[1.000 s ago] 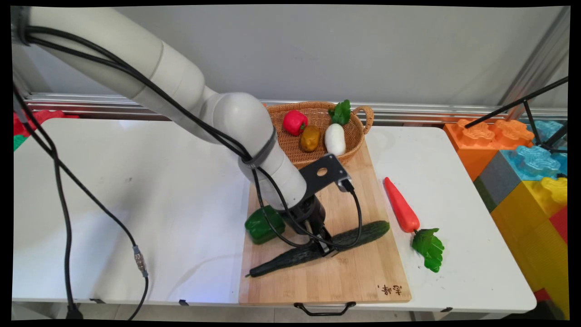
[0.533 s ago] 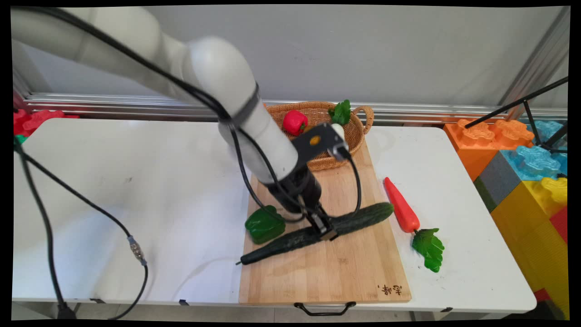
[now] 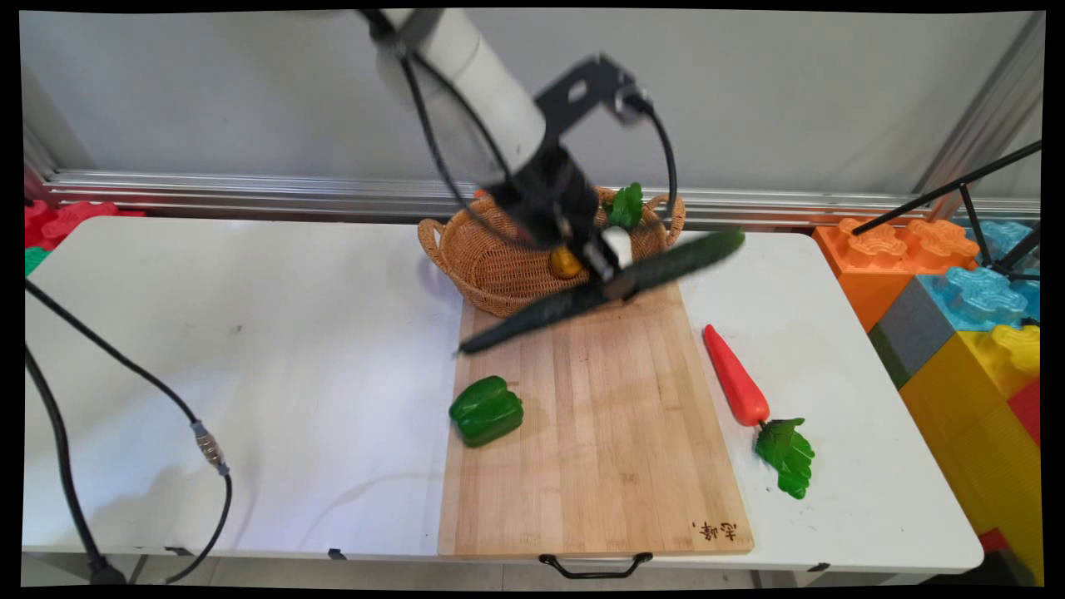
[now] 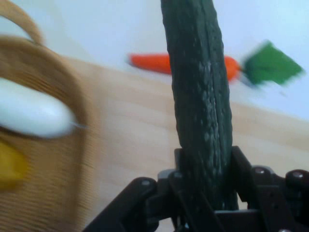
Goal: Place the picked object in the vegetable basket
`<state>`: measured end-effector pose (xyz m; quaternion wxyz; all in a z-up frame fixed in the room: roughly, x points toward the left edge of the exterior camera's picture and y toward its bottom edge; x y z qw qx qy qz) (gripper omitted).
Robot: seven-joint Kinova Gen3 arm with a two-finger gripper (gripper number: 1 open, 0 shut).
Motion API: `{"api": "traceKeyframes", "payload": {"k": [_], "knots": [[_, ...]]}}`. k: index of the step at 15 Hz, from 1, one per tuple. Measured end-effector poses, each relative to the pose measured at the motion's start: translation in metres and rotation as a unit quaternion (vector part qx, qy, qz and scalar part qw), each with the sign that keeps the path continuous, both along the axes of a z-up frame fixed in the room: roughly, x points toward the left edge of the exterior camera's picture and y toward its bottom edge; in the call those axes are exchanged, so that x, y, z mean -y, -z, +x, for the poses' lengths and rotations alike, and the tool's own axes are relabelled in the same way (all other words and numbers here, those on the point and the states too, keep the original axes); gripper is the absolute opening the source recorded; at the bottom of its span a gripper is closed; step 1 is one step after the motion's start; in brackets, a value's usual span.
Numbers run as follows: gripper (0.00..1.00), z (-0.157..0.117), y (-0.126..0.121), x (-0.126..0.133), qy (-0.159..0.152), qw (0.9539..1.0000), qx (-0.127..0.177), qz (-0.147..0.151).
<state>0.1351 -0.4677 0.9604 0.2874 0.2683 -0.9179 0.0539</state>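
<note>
Your pincer (image 3: 614, 274) is clamped on the cucumber (image 3: 599, 293) near its middle, holding it in the air, tilted, over the far end of the cutting board (image 3: 595, 466) and just in front of the wicker basket (image 3: 491, 266) by the surface's (image 3: 250, 333) far edge. The green pepper (image 3: 487, 410) sits at the board's left edge, and the carrot (image 3: 736, 378) lies on the surface just off its right edge.

One cucumber (image 3: 599, 291). One carrot (image 3: 735, 376). One green pepper (image 3: 487, 410). One wicker basket (image 3: 487, 266), holding at least one white radish (image 3: 617, 241) and one brownish-yellow potato (image 3: 565, 264). One wooden cutting board (image 3: 599, 466). One white counter (image 3: 250, 374). One pincer (image 3: 611, 279).
</note>
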Motion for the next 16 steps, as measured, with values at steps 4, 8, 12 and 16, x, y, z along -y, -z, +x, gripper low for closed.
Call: {"api": "traceKeyframes", "payload": {"k": [4, 8, 12, 16], "knots": [[0.00, 0.006, -0.014, 0.047, -0.012, 0.9984, 0.000, -0.055], [0.00, 0.010, -0.002, 0.105, -0.016, 0.9952, 0.005, -0.096], [0.00, 0.010, 0.030, 0.145, -0.008, 0.9948, 0.011, -0.100], [0.00, 0.007, 0.071, 0.164, 0.011, 0.9954, 0.021, -0.092]]}}
